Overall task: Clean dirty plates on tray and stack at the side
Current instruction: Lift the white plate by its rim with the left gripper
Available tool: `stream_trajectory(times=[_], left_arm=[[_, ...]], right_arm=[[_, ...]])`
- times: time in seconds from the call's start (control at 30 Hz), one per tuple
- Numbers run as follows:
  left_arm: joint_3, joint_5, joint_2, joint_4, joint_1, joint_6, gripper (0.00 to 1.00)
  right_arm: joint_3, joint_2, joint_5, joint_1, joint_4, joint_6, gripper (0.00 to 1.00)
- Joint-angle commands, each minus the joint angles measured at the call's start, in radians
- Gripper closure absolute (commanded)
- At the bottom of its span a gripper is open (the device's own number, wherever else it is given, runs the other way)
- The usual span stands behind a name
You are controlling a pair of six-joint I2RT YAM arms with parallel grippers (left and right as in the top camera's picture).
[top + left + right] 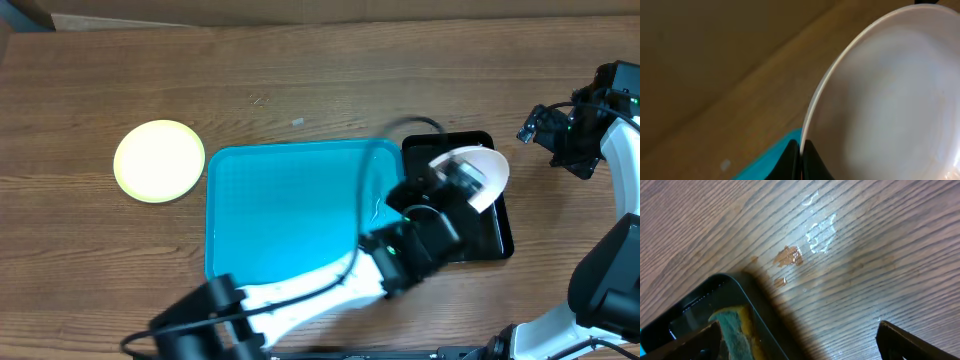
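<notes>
The round white plate (485,170) is held tilted above the small glossy black tray (495,235), which stands just right of the large turquoise plastic tray (280,210). The left gripper (452,182) is closed on the plate's rim. In the left wrist view its two dark fingers (790,161) pinch the edge, but the plate there is blurred and cut off by the frame, so I cannot tell whether it carries dirt. The left arm covers the lower right corner of the turquoise tray and much of the black one. The round pale yellow plate (159,161) lies flat on the wooden table (300,80), left of the turquoise tray and apart from it. The right gripper (535,125) hovers over the table at the far right, with its fingers (910,340) wide apart and nothing between them. Its wrist view shows one corner of the black tray with a yellow-green sponge (732,322) inside, only partly visible. Near it, a brown smear (789,256) and wet spots (820,232) lie on the wood.
</notes>
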Motion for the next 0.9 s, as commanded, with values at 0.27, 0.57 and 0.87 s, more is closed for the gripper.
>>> stream_trajectory(times=[0.27, 0.57, 0.87], left_arm=[[0.020, -0.312, 0.035, 0.341, -0.101, 0.520, 0.96], [0.020, -0.285, 0.033, 0.253, -0.086, 0.199, 0.96], [0.020, -0.039, -0.074, 0.070, -0.024, -0.077, 0.96]], right_arm=[[0.014, -0.010, 0.002, 0.000, 0.005, -0.002, 0.00], [0.014, -0.010, 0.002, 0.000, 0.005, -0.002, 0.00], [0.014, -0.010, 0.002, 0.000, 0.005, -0.002, 0.00]])
